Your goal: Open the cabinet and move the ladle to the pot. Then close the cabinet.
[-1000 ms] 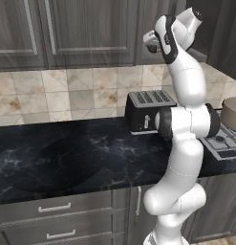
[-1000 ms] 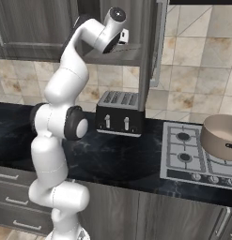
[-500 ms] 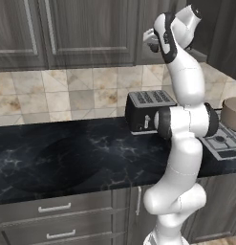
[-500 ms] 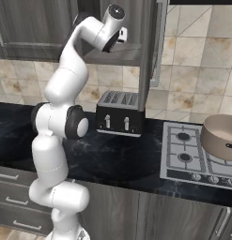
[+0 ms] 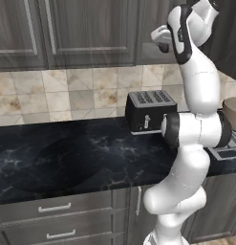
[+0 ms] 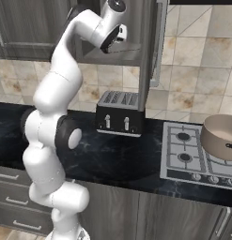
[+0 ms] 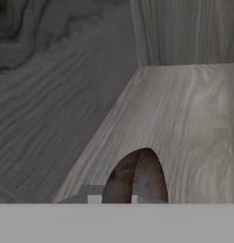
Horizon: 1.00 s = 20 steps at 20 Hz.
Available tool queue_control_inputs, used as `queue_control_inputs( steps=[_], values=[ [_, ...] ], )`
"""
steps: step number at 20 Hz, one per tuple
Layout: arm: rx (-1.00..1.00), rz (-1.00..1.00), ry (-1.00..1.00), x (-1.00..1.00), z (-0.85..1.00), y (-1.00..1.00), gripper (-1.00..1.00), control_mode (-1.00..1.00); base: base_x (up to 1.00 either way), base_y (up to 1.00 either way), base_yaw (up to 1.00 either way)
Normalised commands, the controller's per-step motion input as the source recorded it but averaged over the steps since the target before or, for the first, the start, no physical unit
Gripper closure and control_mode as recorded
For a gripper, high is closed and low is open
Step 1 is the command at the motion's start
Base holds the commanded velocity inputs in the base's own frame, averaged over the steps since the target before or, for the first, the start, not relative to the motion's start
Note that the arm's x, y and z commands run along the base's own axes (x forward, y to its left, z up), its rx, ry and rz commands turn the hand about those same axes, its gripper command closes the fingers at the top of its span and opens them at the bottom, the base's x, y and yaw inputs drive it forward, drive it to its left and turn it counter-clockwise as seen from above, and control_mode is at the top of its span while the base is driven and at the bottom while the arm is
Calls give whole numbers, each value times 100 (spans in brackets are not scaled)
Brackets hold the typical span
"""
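The cabinet (image 6: 146, 51) stands with its door swung out edge-on, the silver handle (image 6: 158, 44) on its far side. My gripper (image 6: 122, 40) reaches into the cabinet just above its bottom shelf; it is also at the upper right of the left base view (image 5: 162, 45). In the hand view the pale wood shelf (image 7: 184, 123) stretches ahead, and the brown rounded bowl of the ladle (image 7: 135, 178) sits right at the gripper (image 7: 112, 199), whose fingers look drawn together on it. The taupe pot (image 6: 220, 136) rests on the stove at the right.
A black toaster (image 6: 119, 112) stands on the dark marble counter (image 5: 67, 158) directly under the open cabinet. The gas stove (image 6: 188, 157) lies to its right. Closed wall cabinets (image 5: 86, 28) hang to the left, and drawers (image 5: 55, 208) run below the counter.
The hand has shifted only slightly inside the cabinet; the rest of the arm has shifted too, and the scene stays as it was.
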Motion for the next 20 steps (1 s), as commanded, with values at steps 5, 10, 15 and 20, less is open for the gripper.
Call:
queue_control_inputs(
  steps=[5,10,15,20],
  values=[
    [0,0,-2,-100,0,19,100,-100,0,0,0],
    [-1,0,-1,-100,0,55,100,-100,0,0,0],
    [-9,0,0,-100,0,66,100,-100,0,0,0],
    [-14,0,0,-100,-10,40,100,-100,0,0,0]
  ],
)
